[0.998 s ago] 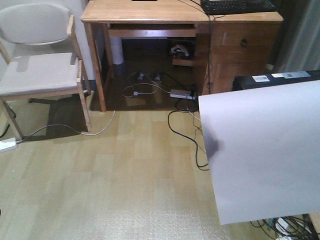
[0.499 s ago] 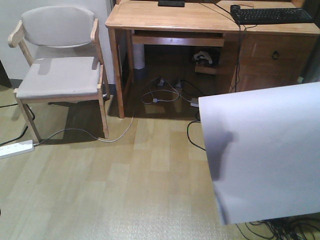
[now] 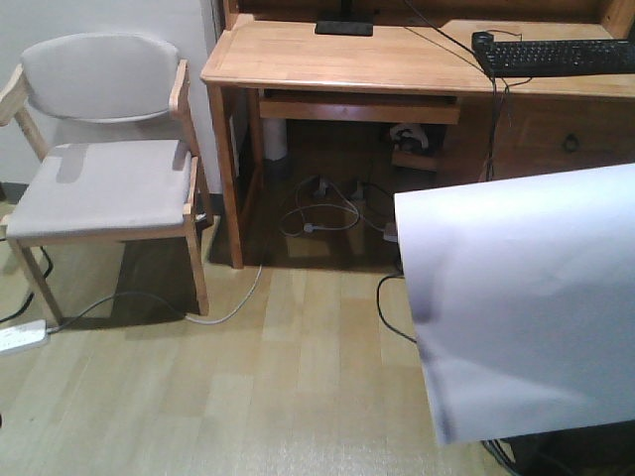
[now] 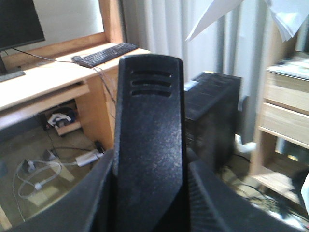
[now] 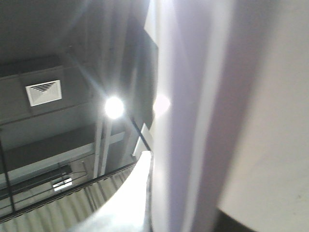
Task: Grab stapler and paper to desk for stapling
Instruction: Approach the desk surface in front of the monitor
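The stapler [image 4: 149, 121] is seen closest to the left wrist camera, end-on. It is matt black, grainy plastic, with three short slots moulded near its rounded top. Only this black back is shown. It is clamped upright in the left gripper [image 4: 150, 208], whose black fingers [image 4: 99, 198] are pressed against both of its sides.

The paper [image 3: 526, 307] is held up in the air at the right foreground of the front view, well short of the bench and touching nothing there. It is a plain, blank white sheet, hung nearly upright, with its top edge bowed over and a soft grey shadow near its left edge. In the right wrist view it is seen as a pale, blurred surface beneath ceiling lights. The right gripper is hidden behind the sheet, so its grip cannot be told.

Beyond the sheet, a light plank floor [image 3: 248, 397] is crossed by cables [image 3: 317, 208], and a white power strip [image 3: 20, 337] lies at the left edge. A wooden chair [image 3: 109, 169] with grey cushions is placed just beside the left leg of the bench [image 3: 327, 59].

Under the bench, a small open wooden box [image 3: 405, 159] holds a white and dark thing too small to be named. A drawer [image 3: 556, 124] with a dark handle is shut at the right. On the benchtop a black keyboard [image 3: 556, 55] is set, and a dark monitor foot [image 3: 344, 27] farther back.
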Robot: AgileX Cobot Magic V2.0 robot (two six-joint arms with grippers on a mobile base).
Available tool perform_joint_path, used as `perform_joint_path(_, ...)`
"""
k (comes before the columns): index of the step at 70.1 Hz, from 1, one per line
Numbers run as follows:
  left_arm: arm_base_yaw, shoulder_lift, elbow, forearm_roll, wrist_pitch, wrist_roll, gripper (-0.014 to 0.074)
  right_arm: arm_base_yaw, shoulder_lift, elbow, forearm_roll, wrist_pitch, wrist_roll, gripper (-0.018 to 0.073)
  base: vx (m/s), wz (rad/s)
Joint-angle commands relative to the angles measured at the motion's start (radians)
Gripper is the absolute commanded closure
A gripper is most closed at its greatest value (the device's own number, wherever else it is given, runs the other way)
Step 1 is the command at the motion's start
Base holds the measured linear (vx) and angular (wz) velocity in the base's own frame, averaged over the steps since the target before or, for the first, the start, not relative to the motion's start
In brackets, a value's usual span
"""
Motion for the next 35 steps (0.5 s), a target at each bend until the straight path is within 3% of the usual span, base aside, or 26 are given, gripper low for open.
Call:
perform_joint_path(1, -0.004, 0.015, -0.024, -0.025, -0.118, -0.001, 0.0603, -0.008, 0.009, -0.030, 0.021, -0.028, -0.005, 0.0565, 0.39, -0.04)
perform_joint_path(35, -0.004, 0.015, -0.024, -0.024, -0.117, -0.001, 0.0603, -0.008, 0.009, -0.030, 0.021, -0.028, -0.005, 0.0565, 0.41, -0.09)
